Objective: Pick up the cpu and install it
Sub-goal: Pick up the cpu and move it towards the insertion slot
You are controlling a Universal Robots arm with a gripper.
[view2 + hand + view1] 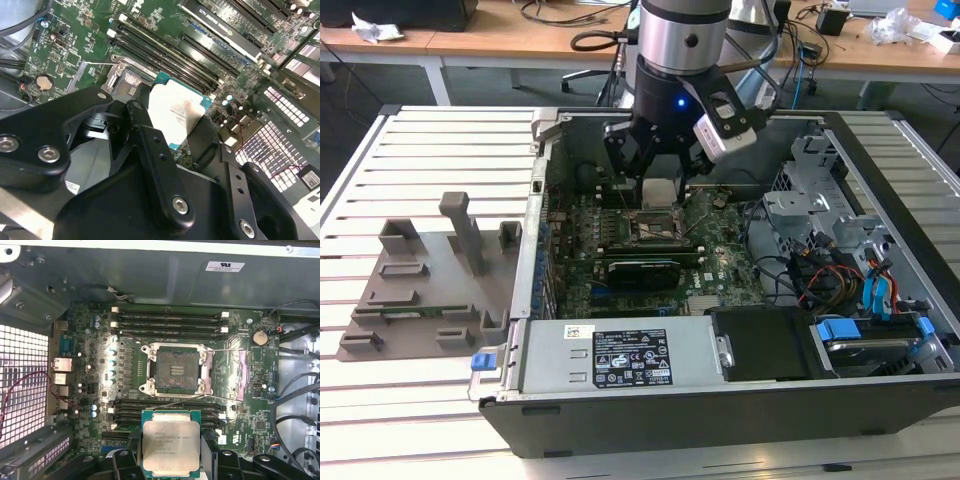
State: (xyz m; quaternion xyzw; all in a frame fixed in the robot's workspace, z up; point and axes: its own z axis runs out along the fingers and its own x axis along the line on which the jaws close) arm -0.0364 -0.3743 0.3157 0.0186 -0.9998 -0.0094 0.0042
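The cpu (171, 442) is gripped at two opposite edges by the pincer (660, 188), which is closed on it. It is held in the air inside the open computer case (700, 415), above the motherboard (260, 405) and beside the uncovered socket (175, 371), not yet seated.

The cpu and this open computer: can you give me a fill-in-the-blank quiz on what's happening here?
1. The end effector is gripping the ___.
2. The socket on the motherboard is ___: no chip sits in it.
3. In the exterior view, the grey tray lies to the ___ of the computer case.
Missing words: cpu; empty; left.
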